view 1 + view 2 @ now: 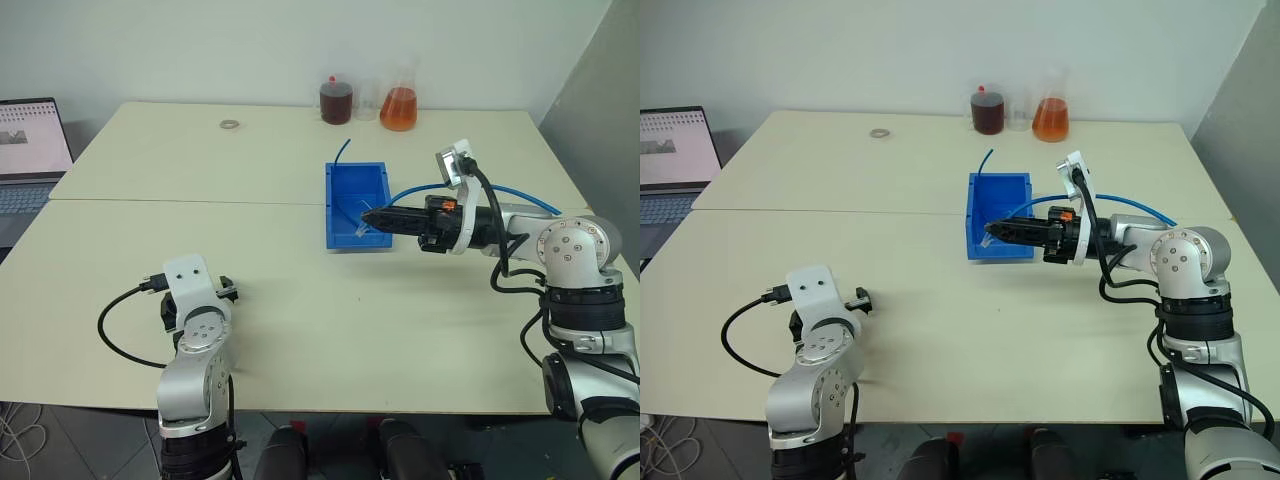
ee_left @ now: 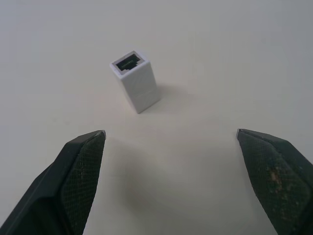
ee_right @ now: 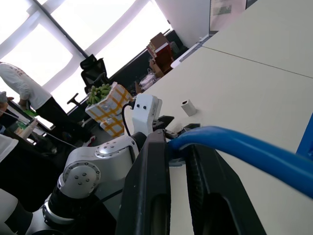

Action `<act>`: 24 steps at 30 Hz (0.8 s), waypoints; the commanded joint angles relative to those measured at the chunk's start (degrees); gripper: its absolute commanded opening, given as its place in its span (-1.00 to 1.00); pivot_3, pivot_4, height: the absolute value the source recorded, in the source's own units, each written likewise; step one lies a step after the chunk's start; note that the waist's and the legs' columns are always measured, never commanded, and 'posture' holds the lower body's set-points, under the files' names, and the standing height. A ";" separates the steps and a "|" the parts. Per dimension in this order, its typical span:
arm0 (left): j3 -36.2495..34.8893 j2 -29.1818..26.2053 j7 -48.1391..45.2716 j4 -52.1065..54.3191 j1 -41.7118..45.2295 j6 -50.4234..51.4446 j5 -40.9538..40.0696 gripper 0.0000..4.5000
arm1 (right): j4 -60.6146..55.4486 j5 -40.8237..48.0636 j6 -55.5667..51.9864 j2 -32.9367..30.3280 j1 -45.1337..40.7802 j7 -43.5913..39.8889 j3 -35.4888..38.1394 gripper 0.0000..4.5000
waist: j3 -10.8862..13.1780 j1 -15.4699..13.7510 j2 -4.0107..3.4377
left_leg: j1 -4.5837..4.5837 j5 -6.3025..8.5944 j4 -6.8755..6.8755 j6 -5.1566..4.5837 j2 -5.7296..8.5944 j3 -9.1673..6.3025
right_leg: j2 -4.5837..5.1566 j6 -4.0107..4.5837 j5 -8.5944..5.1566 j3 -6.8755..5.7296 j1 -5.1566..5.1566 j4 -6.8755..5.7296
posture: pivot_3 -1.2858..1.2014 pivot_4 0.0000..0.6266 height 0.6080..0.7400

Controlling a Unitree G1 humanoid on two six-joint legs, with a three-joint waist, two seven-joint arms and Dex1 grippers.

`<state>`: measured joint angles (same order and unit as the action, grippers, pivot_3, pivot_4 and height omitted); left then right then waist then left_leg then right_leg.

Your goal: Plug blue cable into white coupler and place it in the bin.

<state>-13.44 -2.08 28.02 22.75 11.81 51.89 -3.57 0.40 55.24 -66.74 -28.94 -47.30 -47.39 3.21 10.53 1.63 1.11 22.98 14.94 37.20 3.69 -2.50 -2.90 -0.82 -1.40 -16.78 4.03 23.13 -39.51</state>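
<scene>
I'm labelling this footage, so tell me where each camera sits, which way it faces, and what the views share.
Head stereo pair: looks forward and down over the table; both arms show; right gripper holds the blue cable over the bin.
Left wrist: looks along the open left gripper at the white coupler.
Right wrist: looks along its fingers, shut on the cable, across at the left arm.
Shared: both wrist views show the coupler.

both arms are chunky silver-grey metal with round joint caps ringed by small screws, white camera boxes on the wrists, thick black cables looping off them, and each hand (image 1: 226, 289) has two black textured fingers (image 2: 78, 166)
</scene>
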 commanded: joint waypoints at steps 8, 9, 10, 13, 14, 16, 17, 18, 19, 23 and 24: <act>-5.54 1.01 -0.48 -7.08 4.82 -5.81 1.32 1.00 | -1.12 0.13 -0.03 -1.16 -1.14 -0.89 1.33 -0.93 | 0.00 0.01 0.01 | 0.00 0.00 0.02 0.00 0.02 0.00 | 0.00 0.00 0.00 -0.01 0.00 -0.04 | 0.03 -0.52 1.00; -5.93 1.01 -0.74 -8.07 5.36 -6.41 1.12 1.00 | -1.29 0.13 -0.07 -1.19 -1.09 -0.86 1.27 -0.93 | 0.00 0.01 0.01 | 0.00 0.00 0.02 0.01 0.02 0.00 | 0.00 0.00 0.00 -0.01 0.00 -0.04 | 0.03 -0.52 1.00; -6.38 1.17 -0.65 -8.95 5.83 -6.76 1.02 1.00 | -1.39 0.08 -0.05 -1.25 -1.03 -0.90 1.22 -0.93 | 0.00 0.01 0.01 | -0.01 0.00 0.02 0.01 0.02 0.00 | 0.00 0.00 0.00 -0.01 0.00 -0.04 | 0.03 -0.52 1.00; -8.40 1.48 -0.64 -11.47 7.18 -8.11 0.19 1.00 | -1.76 0.15 -0.12 -1.29 -0.90 -0.67 1.20 -0.93 | 0.00 0.02 0.00 | -0.01 0.00 0.02 0.01 0.02 0.00 | 0.00 0.00 0.00 -0.01 0.00 -0.05 | 0.03 -0.52 1.00; -8.84 1.38 -0.76 -12.19 7.71 -8.53 0.09 1.00 | -1.81 0.20 -0.18 -1.35 -0.89 -0.62 1.26 -0.93 | -0.01 0.03 0.01 | -0.01 0.00 0.02 0.01 0.02 0.00 | 0.00 0.00 0.00 -0.01 0.00 -0.05 | 0.03 -0.52 1.00; -9.39 1.22 -0.83 -13.26 8.60 -9.00 -0.03 1.00 | -1.90 0.21 -0.22 -1.47 -0.86 -0.56 1.33 -0.93 | 0.00 0.02 0.01 | -0.02 0.00 0.02 0.01 0.02 0.00 | 0.00 0.00 0.00 -0.01 0.00 -0.07 | 0.03 -0.52 1.00; -9.58 1.29 -0.77 -13.61 8.91 -9.19 -0.09 1.00 | -1.88 0.18 -0.20 -1.54 -0.85 -0.56 1.36 -0.93 | 0.00 0.02 0.01 | -0.02 0.00 0.02 0.01 0.02 0.00 | 0.00 0.00 0.00 -0.01 0.00 -0.08 | 0.03 -0.52 1.00; -9.89 1.55 -0.65 -13.84 9.16 -9.47 -0.25 1.00 | -1.91 0.18 -0.21 -1.57 -0.84 -0.49 1.41 -0.93 | -0.01 0.02 0.01 | -0.02 -0.01 0.02 0.01 0.02 0.00 | 0.00 0.00 0.00 -0.01 0.00 -0.08 | 0.03 -0.52 1.00; -10.22 1.86 -0.54 -13.95 9.34 -9.57 -0.47 1.00 | -1.98 0.24 -0.26 -1.54 -0.82 -0.31 1.52 -0.93 | -0.01 0.03 0.01 | -0.02 -0.01 0.03 0.01 0.02 0.00 | 0.00 0.00 0.00 -0.01 0.00 -0.08 | 0.03 -0.52 1.00; -11.29 2.65 -0.68 -14.32 9.76 -10.14 -1.50 1.00 | -2.30 0.47 -0.39 -1.47 -0.64 0.20 1.75 -0.93 | -0.01 0.02 0.01 | -0.02 -0.01 0.04 0.01 0.02 0.00 | 0.00 0.00 0.00 -0.01 0.00 -0.10 | 0.03 -0.52 1.00; -11.54 2.80 -0.70 -14.41 9.84 -10.23 -1.70 1.00 | -2.36 0.50 -0.43 -1.46 -0.59 0.29 1.79 -0.93 | -0.01 0.03 0.01 | -0.02 -0.01 0.04 0.01 0.02 0.00 | 0.00 0.00 0.00 -0.01 0.00 -0.11 | 0.03 -0.52 1.00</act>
<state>-24.20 0.33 27.35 8.63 21.04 42.10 -4.55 0.18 55.15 -67.13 -29.86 -47.29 -47.20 3.27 10.52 1.65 1.12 22.95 14.93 37.23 3.70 -2.48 -2.90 -0.81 -1.40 -16.78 4.02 23.13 -39.62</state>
